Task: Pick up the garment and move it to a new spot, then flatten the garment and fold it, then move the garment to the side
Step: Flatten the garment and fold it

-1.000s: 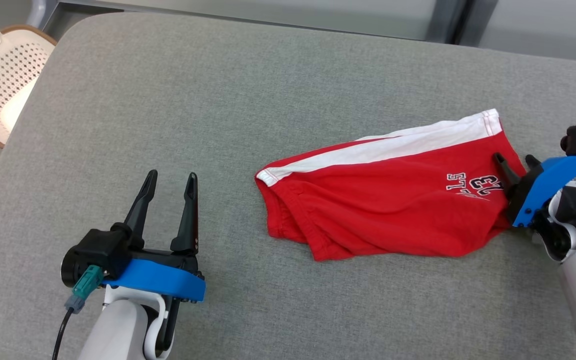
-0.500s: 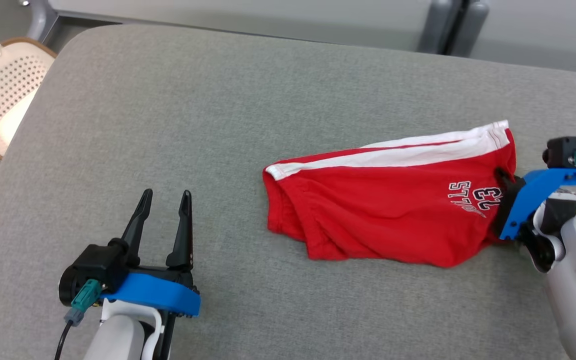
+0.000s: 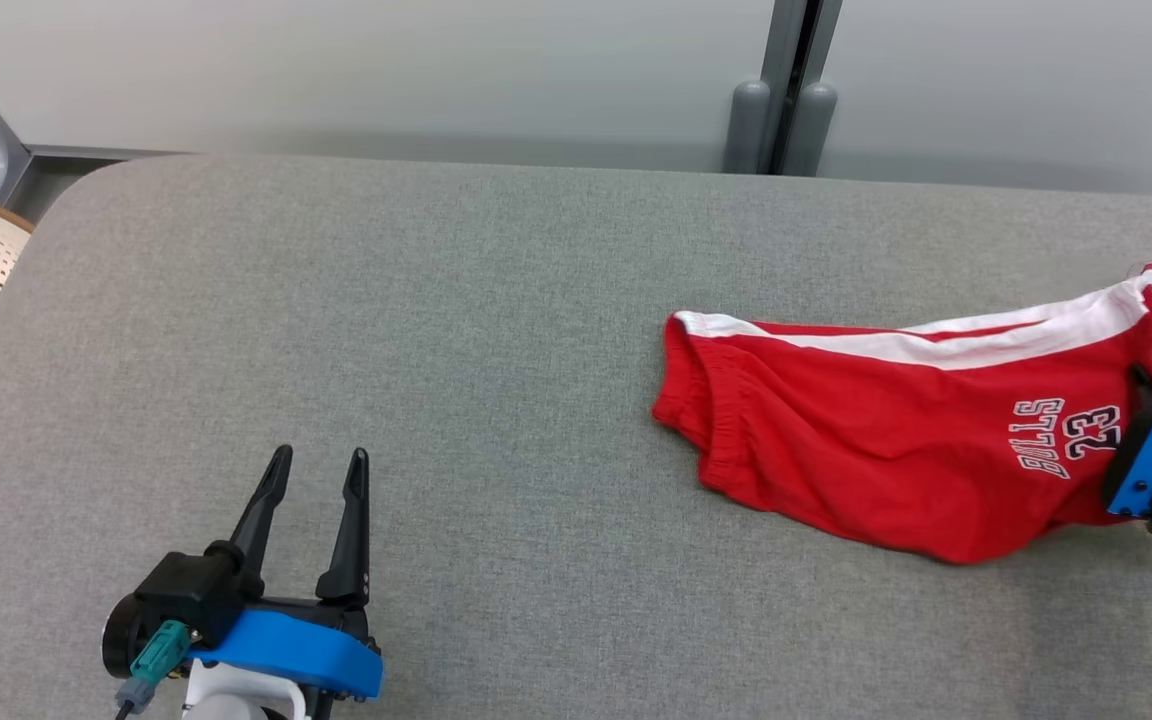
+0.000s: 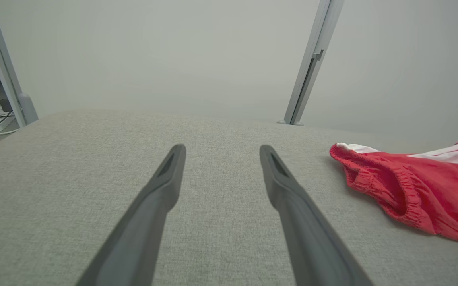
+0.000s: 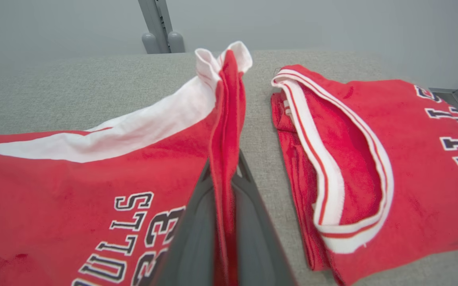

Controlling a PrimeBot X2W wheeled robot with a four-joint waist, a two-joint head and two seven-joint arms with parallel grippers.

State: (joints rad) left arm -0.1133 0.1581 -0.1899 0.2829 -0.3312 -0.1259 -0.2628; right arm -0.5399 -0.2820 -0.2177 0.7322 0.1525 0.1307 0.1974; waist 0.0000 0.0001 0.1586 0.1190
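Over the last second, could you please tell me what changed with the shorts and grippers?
The right gripper closed on the hem of the red Bulls shorts and dragged them toward the robot's right, turning the print. The head camera tilted up. The left gripper stayed open and idle.

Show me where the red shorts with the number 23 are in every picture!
Head view: the red shorts lie at the right, running off the right edge.
Left wrist view: at the right edge, gathered end toward the middle.
Right wrist view: left and middle, one edge pinched in the right gripper; another red garment lies beside them.
Shared landmark: the grey post behind the table.
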